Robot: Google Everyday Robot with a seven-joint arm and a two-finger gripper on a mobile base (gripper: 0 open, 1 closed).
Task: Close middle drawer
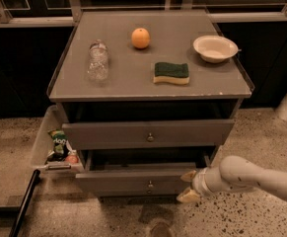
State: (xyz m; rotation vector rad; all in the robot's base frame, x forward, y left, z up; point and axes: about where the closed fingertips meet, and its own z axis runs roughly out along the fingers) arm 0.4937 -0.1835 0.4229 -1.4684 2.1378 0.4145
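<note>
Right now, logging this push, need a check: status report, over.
Gripper open, low at the cabinet's right side, at the right end of the drawer front. Middle drawer ajar, not yet fully shut. Nothing seen blocking its path.

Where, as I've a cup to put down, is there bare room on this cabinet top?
The front strip of the cabinet top, between bottle and sponge, is bare, as is the back left corner beside the orange. The right side is crowded by sponge and bowl. Low down, the gripper sits at the right end of the middle drawer.
</note>
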